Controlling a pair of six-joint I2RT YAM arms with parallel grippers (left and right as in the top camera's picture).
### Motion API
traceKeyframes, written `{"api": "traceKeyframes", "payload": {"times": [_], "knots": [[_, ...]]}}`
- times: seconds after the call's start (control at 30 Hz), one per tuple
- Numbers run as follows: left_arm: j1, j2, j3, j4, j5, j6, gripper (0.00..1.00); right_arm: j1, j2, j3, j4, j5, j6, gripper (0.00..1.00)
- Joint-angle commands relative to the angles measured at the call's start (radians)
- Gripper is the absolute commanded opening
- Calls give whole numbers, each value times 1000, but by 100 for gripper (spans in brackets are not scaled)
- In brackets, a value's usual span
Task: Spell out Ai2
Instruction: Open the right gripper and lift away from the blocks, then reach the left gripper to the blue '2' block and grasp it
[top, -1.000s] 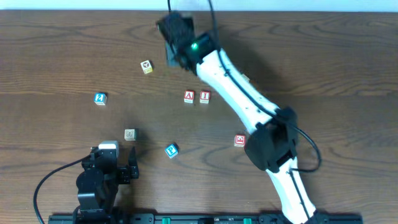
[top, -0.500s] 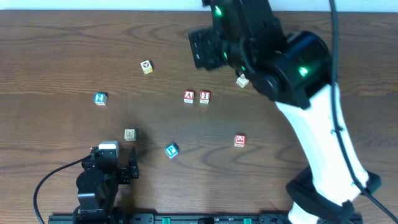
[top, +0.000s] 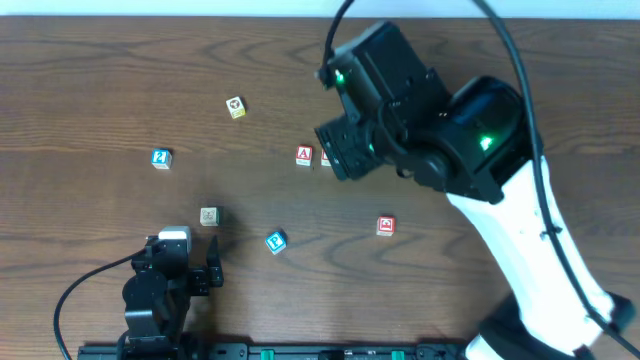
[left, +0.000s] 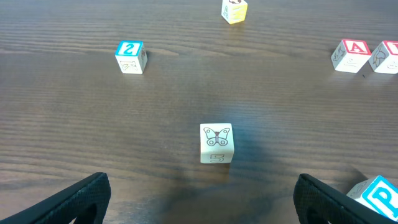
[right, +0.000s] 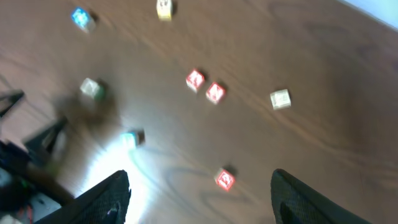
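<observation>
The red A block (top: 304, 155) and the red I block (top: 326, 156) sit side by side mid-table; my right arm partly covers the I from overhead. The blue 2 block (top: 161, 158) lies apart at the left. The left wrist view shows the 2 (left: 130, 56), A (left: 350, 55) and I (left: 385, 56). The blurred right wrist view shows A (right: 195, 79), I (right: 215, 92) and the 2 (right: 80, 17). My right gripper (right: 199, 199) is open, empty and high above the table (top: 345, 150). My left gripper (left: 202, 202) is open and empty at the near left (top: 205, 272).
A butterfly block (top: 208, 216) lies just ahead of my left gripper. A blue P block (top: 275, 241), a red block (top: 385, 226) and a yellow block (top: 235, 107) are scattered about. A cream block (right: 280, 98) shows only in the right wrist view.
My right arm has swung from the far edge back over the middle of the table and now covers part of the I block. The left arm and the blocks have not moved.
</observation>
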Motion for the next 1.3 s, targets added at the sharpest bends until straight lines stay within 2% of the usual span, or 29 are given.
{"api": "traceKeyframes", "payload": {"times": [0.0, 0.17, 0.23, 0.3, 0.43, 0.57, 0.67, 0.8, 0.93, 1.17, 1.27], "knots": [[6, -6, -6, -2, 28, -28, 95, 7, -167, -201, 48, 52, -37, 74], [6, -6, -5, -1, 111, -260, 95, 7, -445, -523, 138, 57, -113, 84], [6, -6, -5, 5, 112, -333, 95, 7, -536, -616, 138, 51, -111, 99], [6, -6, -5, 6, 151, -377, 95, 7, -602, -685, 139, 15, -110, 99], [6, -6, -2, 75, 327, -358, 95, 7, -689, -786, 169, -70, -82, 99], [6, 10, 66, 76, 240, -337, 95, 7, -700, -812, 201, -79, -65, 99], [6, 80, 179, 23, 51, -336, 95, 7, -690, -812, 235, -79, -65, 99], [6, 290, 388, -55, -177, -274, 95, 7, -681, -812, 286, -79, -66, 99], [6, 647, 644, -142, -293, -182, 95, 7, -667, -812, 329, -79, -66, 99], [41, 1223, 1027, -336, -292, 92, 95, 7, -659, -812, 333, -79, -66, 99], [91, 1406, 1138, -370, -200, 155, 95, 7, -659, -813, 333, -78, -66, 99]]}}
